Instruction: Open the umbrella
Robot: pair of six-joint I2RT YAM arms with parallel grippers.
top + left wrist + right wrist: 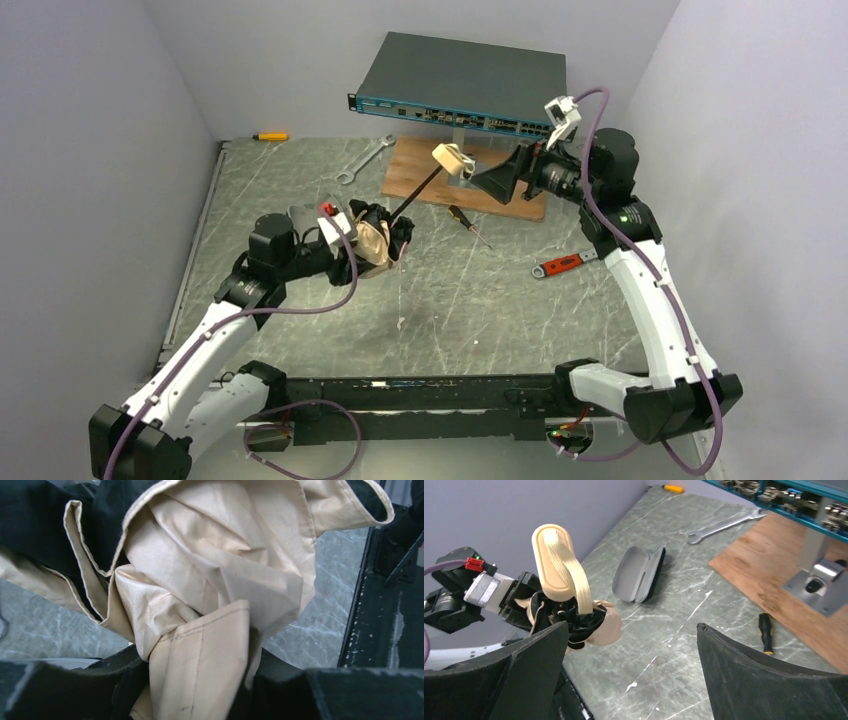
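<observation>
Umbrella fabric clamped in left gripper, handle near wide-spread right gripper

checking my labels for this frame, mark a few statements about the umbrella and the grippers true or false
1. The left gripper clamps the bunched fabric of the cream-beige folding umbrella. True.
2. The right gripper is shut on the umbrella's cream oval handle. False: its jaws stand wide open and the handle is free.
3. The umbrella's canopy is fully spread. False: it is crumpled together.
4. A silver open-ended spanner lies on the grey marbled table. True.
</observation>
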